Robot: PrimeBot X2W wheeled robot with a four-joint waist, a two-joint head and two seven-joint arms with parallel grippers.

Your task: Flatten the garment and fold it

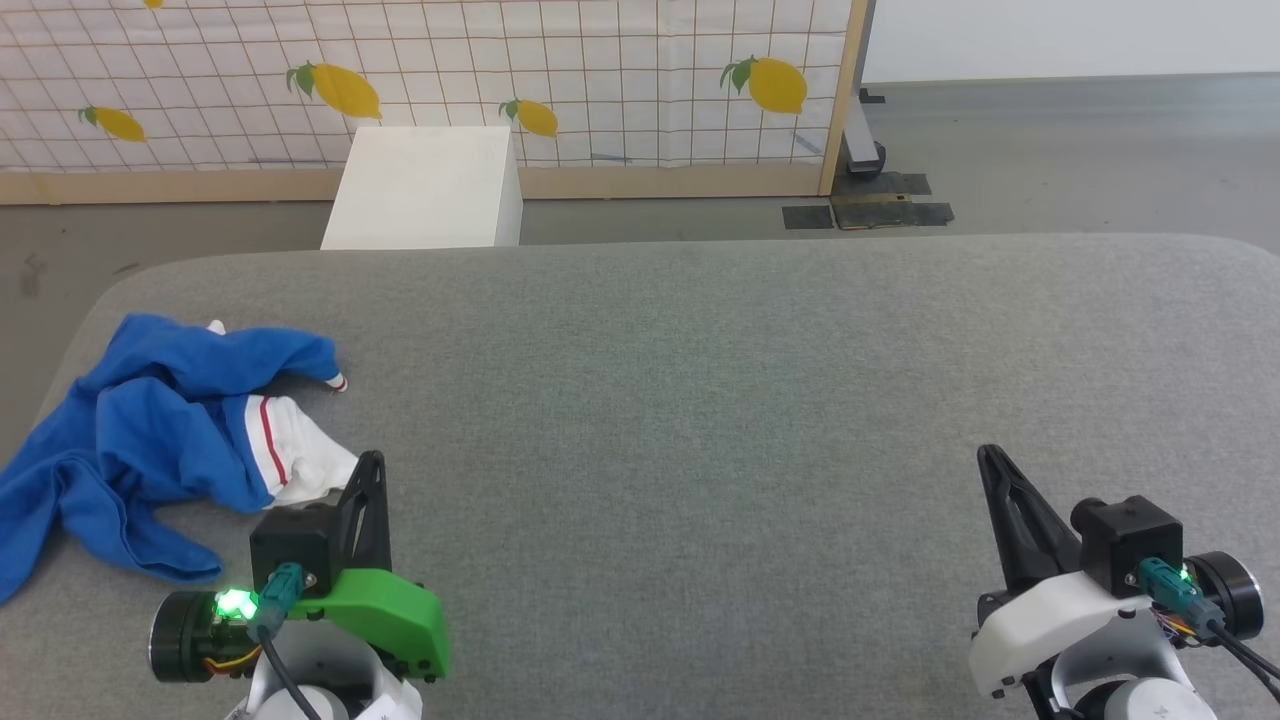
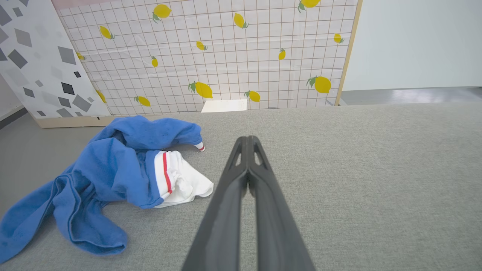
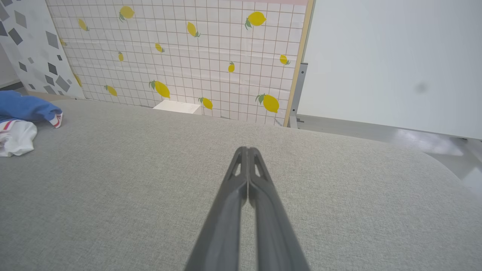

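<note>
Left gripper (image 1: 371,468), head view: sits at lower left over the grey padded surface (image 1: 700,400), fingers pressed together, nothing held. Right gripper (image 1: 993,462): sits at lower right, likewise closed and empty. Garment (image 1: 150,430): lies crumpled at the surface's left edge, mostly blue, with a white, red-striped sleeve turned toward the left gripper. Lies just up and left of that gripper's fingertips and well apart from the right gripper. Beyond the surface: white box (image 1: 425,190) against lemon-print panel (image 1: 600,60).

Left wrist view: shows own fingers meeting at the tips, empty. Garment to their left, white sleeve nearest, near but not touching.

Right wrist view: shows own fingers closed tip to tip, empty, over the grey fabric. Garment far off at the left edge, partly cut off.
</note>
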